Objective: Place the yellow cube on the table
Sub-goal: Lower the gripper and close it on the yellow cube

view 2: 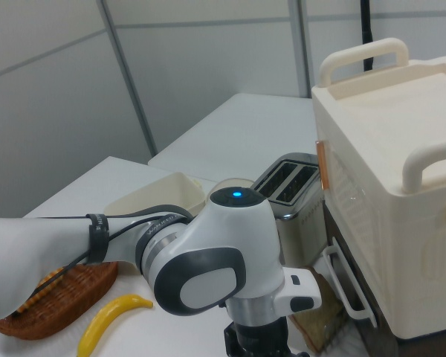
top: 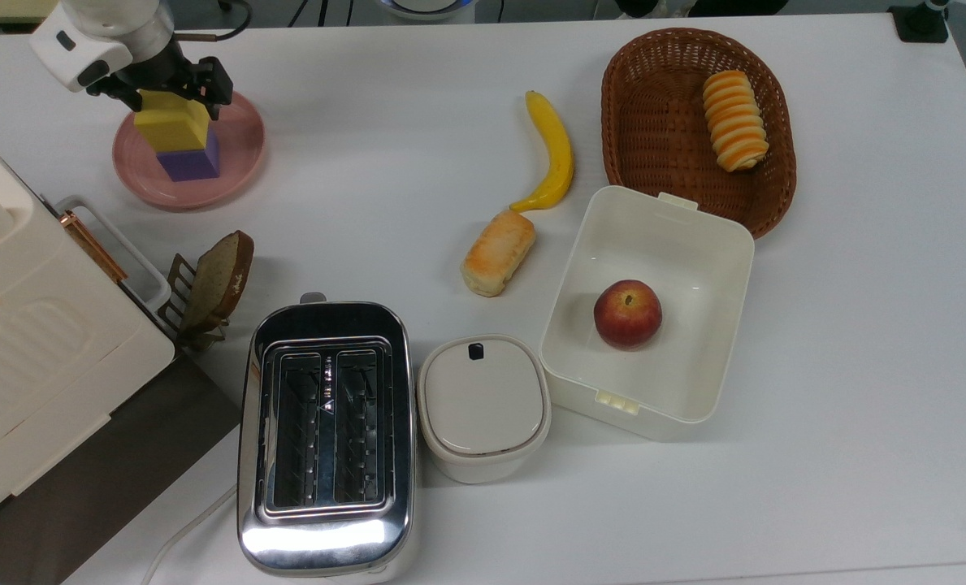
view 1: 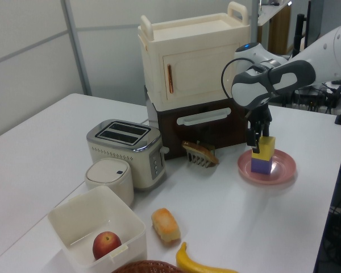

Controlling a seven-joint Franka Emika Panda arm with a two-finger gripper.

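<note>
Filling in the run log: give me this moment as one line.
claw: around yellow cube, grip state unclear | yellow cube: stacked on purple cube | purple cube: on pink plate | table: yellow cube not yet placed

Top view: we look straight down on the bench (top: 450, 106), whole width in frame, toaster (top: 326, 435) at the lower edge, basket (top: 698, 122) upper right.

Left view: we sit high off one bench end (view 1: 40, 148), facing along it toward the cream cabinet (view 1: 190, 60); toaster (view 1: 125, 151) mid-distance, pink plate (view 1: 281, 168) beyond.

Right view: we sit very close behind the arm (view 2: 208, 268), looking past it to the toaster (view 2: 286, 178) and cabinet (view 2: 401, 186).

All three share toaster and cabinet; top and left share the plate (top: 235, 166).
</note>
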